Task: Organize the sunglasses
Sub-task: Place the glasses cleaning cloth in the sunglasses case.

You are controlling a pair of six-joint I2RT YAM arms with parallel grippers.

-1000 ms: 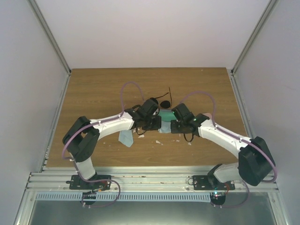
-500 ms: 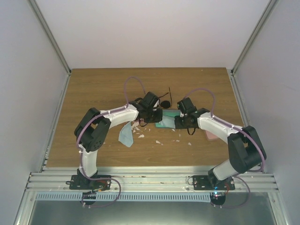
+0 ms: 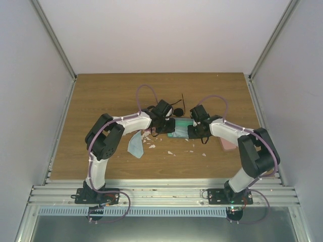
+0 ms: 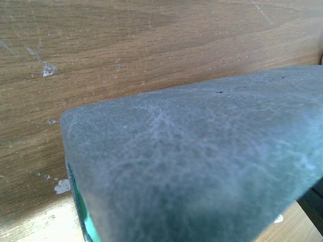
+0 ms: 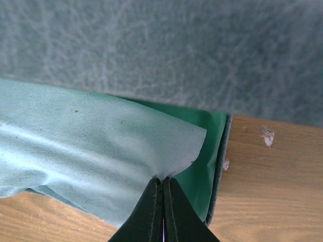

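The black sunglasses (image 3: 176,110) lie on the table just behind both grippers, one temple arm sticking up. A blue-grey case (image 3: 179,124) with green lining (image 5: 208,151) lies open between the grippers. My right gripper (image 5: 163,182) is shut on the corner of a pale teal cloth (image 5: 91,146) that lies across the lining; it sits at the case's right end (image 3: 194,129). My left gripper (image 3: 165,125) is at the case's left end. The case's outer skin (image 4: 202,166) fills the left wrist view and hides the fingers, so a grip on it cannot be made out.
A light blue cloth (image 3: 135,145) lies on the table under the left forearm. A pink case (image 3: 228,145) lies partly under the right forearm. Small white scraps (image 3: 170,152) dot the wood in front of the grippers. Grey walls close in the table's left, right and back.
Both arms have folded, elbows drawn in toward the middle, and the grippers with the case have shifted slightly away from the bases. Both grippers stayed shut.
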